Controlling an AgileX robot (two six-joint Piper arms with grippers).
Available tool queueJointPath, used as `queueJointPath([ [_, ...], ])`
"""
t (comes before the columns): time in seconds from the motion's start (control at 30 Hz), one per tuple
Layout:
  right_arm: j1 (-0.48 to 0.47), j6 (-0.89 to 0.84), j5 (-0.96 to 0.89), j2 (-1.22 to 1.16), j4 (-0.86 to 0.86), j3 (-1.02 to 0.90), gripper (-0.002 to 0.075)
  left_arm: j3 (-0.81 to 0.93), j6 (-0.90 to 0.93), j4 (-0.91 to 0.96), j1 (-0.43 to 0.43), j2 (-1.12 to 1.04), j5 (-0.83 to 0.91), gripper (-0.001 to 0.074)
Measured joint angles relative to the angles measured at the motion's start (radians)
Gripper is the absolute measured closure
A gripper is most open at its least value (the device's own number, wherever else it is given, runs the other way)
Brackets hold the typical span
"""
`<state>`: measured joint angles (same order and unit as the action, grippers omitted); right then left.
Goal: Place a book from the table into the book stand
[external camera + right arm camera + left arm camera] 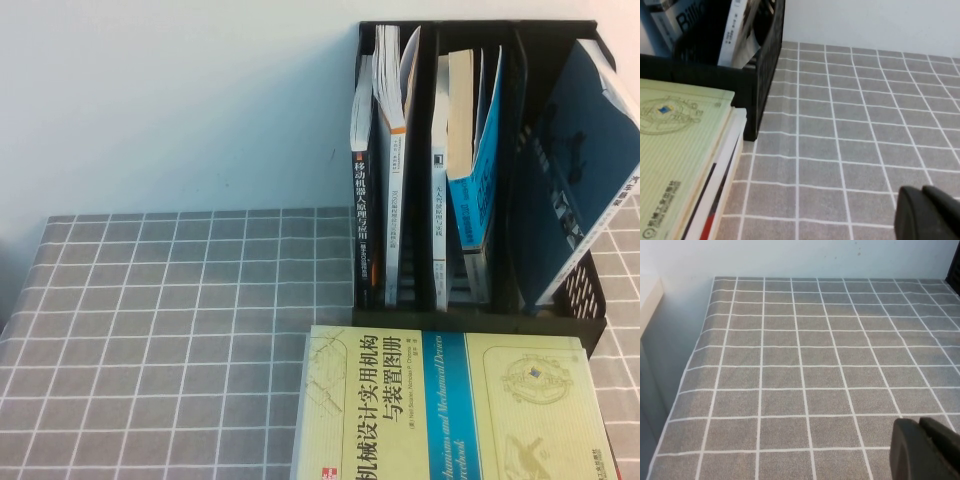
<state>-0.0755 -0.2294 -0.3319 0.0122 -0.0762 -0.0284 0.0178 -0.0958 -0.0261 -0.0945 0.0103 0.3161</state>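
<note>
Pressed together and holding nothing, the left gripper [927, 450] hangs low over the grey cloth table [805, 370] with its thin white grid; the right gripper [930, 215] hovers over the same cloth beside the book pile, and it is closed too. The large cyan-and-grey book [585, 165] leans tilted in the rightmost slot of the tall black mesh book stand [480, 320], about midway along the table. Other books stand upright in the slots to its left. A pale yellow-green book [450, 410] with a blue band lies flat atop the pile just in front of the stand.
</note>
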Motion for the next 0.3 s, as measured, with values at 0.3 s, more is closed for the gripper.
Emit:
queueJointPath([
  [0.3,0.0,0.012,-0.029,0.0,-0.004,0.006,0.0729,0.0,0.0,0.0,0.0,0.0,0.0,0.0738],
])
